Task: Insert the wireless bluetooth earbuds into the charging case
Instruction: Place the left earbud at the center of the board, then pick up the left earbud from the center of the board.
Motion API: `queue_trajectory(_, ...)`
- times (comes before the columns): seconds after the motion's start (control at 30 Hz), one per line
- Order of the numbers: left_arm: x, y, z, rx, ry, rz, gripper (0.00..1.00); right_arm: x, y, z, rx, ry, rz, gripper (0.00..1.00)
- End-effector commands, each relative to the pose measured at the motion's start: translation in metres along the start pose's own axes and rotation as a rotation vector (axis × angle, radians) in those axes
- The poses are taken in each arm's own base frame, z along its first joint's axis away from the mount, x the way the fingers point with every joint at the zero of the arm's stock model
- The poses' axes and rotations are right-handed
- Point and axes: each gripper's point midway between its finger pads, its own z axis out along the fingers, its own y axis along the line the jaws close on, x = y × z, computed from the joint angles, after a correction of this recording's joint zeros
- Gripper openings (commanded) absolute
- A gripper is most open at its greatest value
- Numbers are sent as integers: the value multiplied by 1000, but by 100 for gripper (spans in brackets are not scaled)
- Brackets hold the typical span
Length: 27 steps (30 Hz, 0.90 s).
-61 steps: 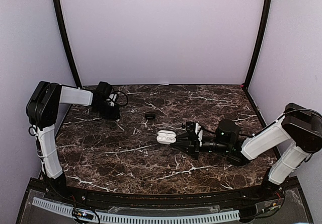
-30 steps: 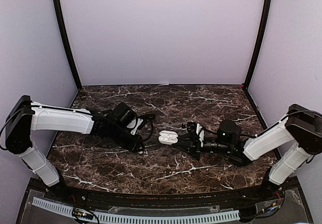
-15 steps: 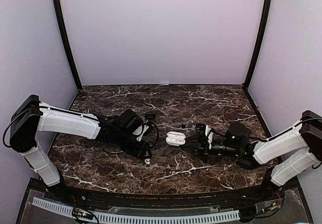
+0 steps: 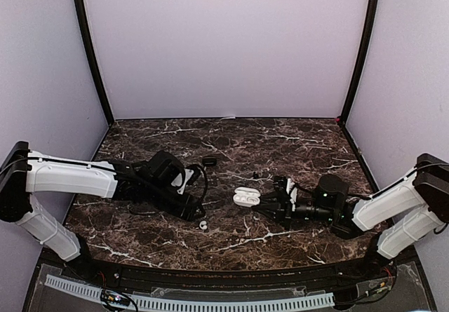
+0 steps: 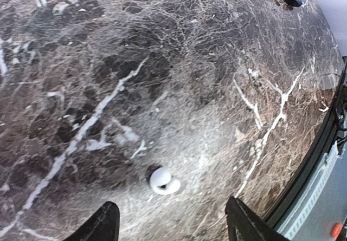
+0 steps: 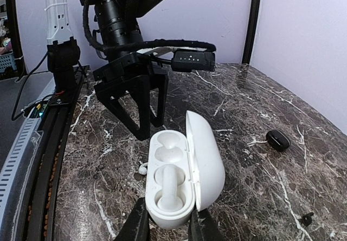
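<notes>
The white bud (image 5: 164, 181) lay on the marble table (image 5: 162, 62), squarely in the gap between the left gripper's (image 5: 171, 226) spread fingers (image 5: 104, 225) and just ahead of their tips (a shade nearer the left finger than the right). The jaws stood wide apart and held nothing. From above, the bud (image 4: 203, 224) sat just in front of the left gripper (image 4: 195, 212) and near the case (image 4: 245, 197), on the case's left side. The left arm was plainly the nearer one, and the right had no free jaws anyway.

The right gripper (image 6: 168, 226) was clenched on the near end of the white case (image 6: 179, 181), whose lid stood open and tilted to the right. Its two sockets faced up, running in a line away from the right wrist. The far socket looked empty. Whether the near one already held a bud I could not tell.

The bud was small, white and glossy, a rounded head with a short curl at one side, so it had hardly any long axis to line up with. It would likely be slippery and apt to roll, so I judged a straight descent and a gentle close to be what the pick needed.

A black bud (image 6: 278, 140) lay well apart from the case.
</notes>
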Motion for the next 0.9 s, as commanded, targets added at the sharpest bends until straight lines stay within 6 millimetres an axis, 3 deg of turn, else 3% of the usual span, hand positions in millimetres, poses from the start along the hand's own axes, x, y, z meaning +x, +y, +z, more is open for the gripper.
queue_trajectory(0.0,15,19,-3,-88,20,-14,63,-13,-1,0,-3,-53,-17,15)
queue_trajectory(0.1,19,17,5,-65,43,-17,54,-14,-1,2,-9,-53,-18,15)
queue_trajectory(0.43,27,13,26,-19,84,-21,48,-14,0,1,-12,-47,-22,15)
queue_trajectory(0.87,35,23,41,-64,133,-23,36,-11,0,3,-15,-40,-20,15)
